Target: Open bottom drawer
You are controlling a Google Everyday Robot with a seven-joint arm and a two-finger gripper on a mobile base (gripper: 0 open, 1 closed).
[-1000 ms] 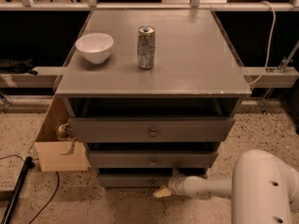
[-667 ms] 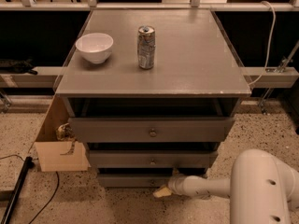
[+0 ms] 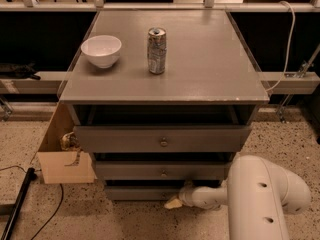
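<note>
Low in the frame, just right of centre, the gripper [image 3: 175, 202] sits at the front of the bottom drawer [image 3: 135, 193], about where its knob should be. It is open and has no hold there. The drawer looks barely out beneath the middle drawer [image 3: 150, 171], so most of the pull seems left.
</note>
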